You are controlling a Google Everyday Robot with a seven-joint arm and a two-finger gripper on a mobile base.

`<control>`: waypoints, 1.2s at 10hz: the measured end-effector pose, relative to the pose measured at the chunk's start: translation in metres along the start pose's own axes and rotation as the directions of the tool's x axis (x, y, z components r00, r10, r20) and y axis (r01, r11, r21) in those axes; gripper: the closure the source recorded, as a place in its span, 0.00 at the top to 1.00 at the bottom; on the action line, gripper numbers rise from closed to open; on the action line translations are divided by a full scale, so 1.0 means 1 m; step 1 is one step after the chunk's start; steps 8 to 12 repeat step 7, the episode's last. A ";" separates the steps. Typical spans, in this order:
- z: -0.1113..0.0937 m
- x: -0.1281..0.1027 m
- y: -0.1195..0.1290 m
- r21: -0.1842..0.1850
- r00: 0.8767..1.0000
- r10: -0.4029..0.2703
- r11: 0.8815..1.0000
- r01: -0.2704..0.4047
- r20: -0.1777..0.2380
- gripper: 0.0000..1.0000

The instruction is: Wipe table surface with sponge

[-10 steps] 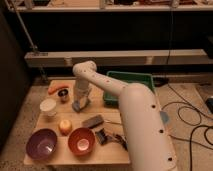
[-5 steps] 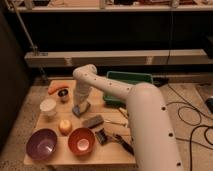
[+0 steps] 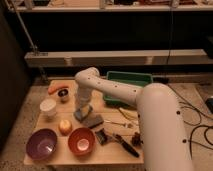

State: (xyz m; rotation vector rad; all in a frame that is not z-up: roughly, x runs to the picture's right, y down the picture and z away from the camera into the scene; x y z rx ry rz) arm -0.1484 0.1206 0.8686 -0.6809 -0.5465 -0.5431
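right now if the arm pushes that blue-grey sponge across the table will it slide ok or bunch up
The sponge lies flat under the end effector, so it will probably slide rather than roll. It looks soft, so it may squash under pressure. The dark grey block sits right beside it and might get nudged along on the table surface.

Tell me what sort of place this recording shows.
Probably a lab or workshop: metal shelving behind, cables on a speckled floor, a wooden table surface set with test items. The gripper is shut, a little above the table.
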 end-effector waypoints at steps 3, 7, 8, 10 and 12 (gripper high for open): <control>-0.002 0.021 0.019 -0.005 0.999 0.047 0.999 -0.047 -0.014 0.00; -0.018 0.067 0.015 0.026 0.991 0.129 0.991 -0.129 -0.032 0.00; -0.018 0.067 0.015 0.026 0.991 0.129 0.991 -0.129 -0.032 0.00; -0.018 0.067 0.015 0.026 0.991 0.129 0.991 -0.129 -0.032 0.00; -0.018 0.067 0.015 0.026 0.991 0.129 0.991 -0.129 -0.032 0.00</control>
